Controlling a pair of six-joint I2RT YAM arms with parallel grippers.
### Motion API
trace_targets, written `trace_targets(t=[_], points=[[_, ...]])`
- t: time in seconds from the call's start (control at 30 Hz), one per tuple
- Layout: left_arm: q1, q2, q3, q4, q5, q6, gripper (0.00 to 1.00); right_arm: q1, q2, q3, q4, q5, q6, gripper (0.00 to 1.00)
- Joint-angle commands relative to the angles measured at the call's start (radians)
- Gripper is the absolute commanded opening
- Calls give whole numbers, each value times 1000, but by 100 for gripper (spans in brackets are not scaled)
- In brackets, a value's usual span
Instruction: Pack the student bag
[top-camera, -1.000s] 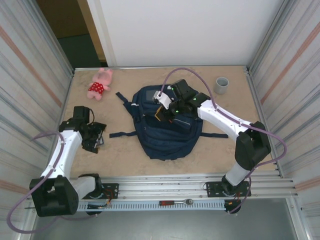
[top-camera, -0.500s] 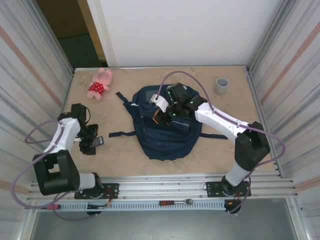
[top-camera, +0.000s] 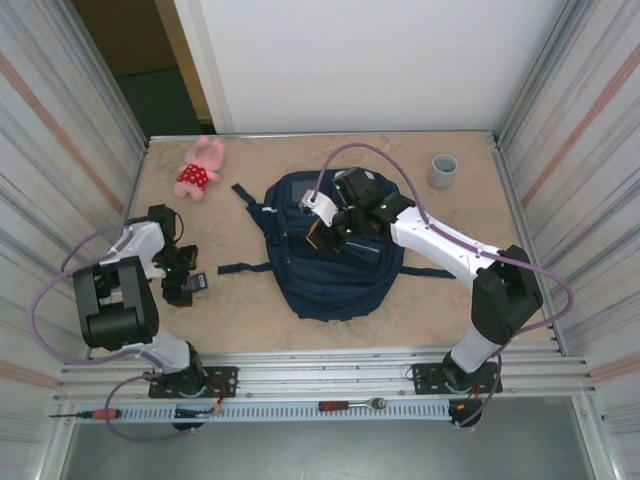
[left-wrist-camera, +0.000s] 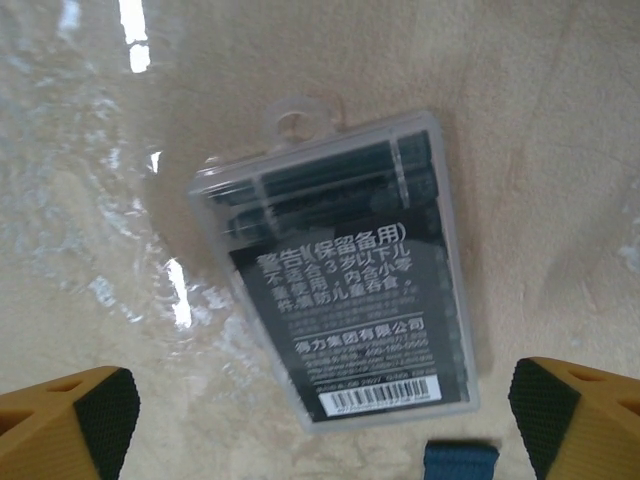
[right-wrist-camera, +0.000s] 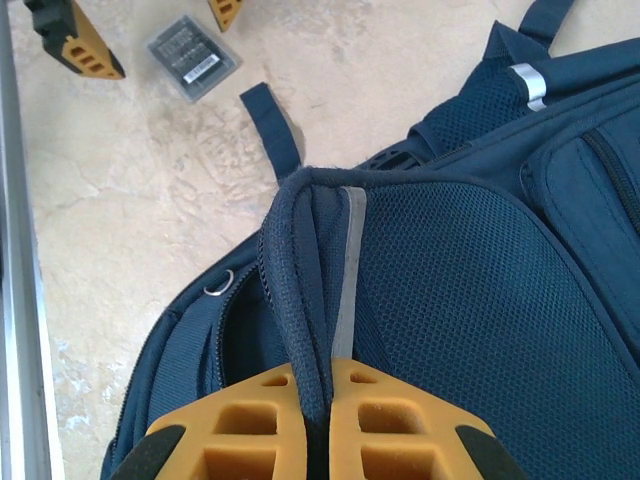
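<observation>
The student bag (top-camera: 335, 265), a large navy backpack, lies flat in the middle of the table. My right gripper (top-camera: 325, 232) is over its middle. It is shut on a raised fold of the bag's mesh edge (right-wrist-camera: 318, 300), and beside that fold a zipped opening gapes dark. A small clear plastic case with a black label (left-wrist-camera: 340, 280) lies flat on the table left of the bag. My left gripper (left-wrist-camera: 320, 405) hovers over the case (top-camera: 197, 284), open wide with one finger pad (left-wrist-camera: 80, 420) on each side, touching nothing.
A loose blue strap end (right-wrist-camera: 270, 125) lies between the case and the bag. A pink plush toy (top-camera: 202, 168) sits at the back left and a grey cup (top-camera: 443, 170) at the back right. Corrugated walls close both sides. A ratchet (top-camera: 352, 405) rests on the front rail.
My left gripper has opened wider above the case and its arm has folded back toward the left wall. The right gripper has kept its hold on the bag, shifting slightly left.
</observation>
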Motion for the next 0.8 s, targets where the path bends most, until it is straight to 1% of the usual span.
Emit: trace_targets(t=[0.0, 0.2, 0.4, 0.57, 0.63, 0.77], points=[[10, 37, 26, 35, -30, 26, 99, 16, -61, -12, -3, -22, 17, 0], [10, 89, 26, 44, -12, 30, 96, 16, -68, -14, -14, -3, 18, 0], [9, 87, -24, 50, -22, 0, 83, 17, -71, -15, -21, 10, 23, 0], [10, 95, -23, 37, -30, -7, 71, 18, -85, -23, -26, 32, 23, 0], [10, 77, -17, 18, -32, -2, 67, 15, -92, -28, -18, 29, 27, 0], [7, -4, -24, -22, -23, 7, 63, 13, -101, -18, -20, 18, 38, 0]])
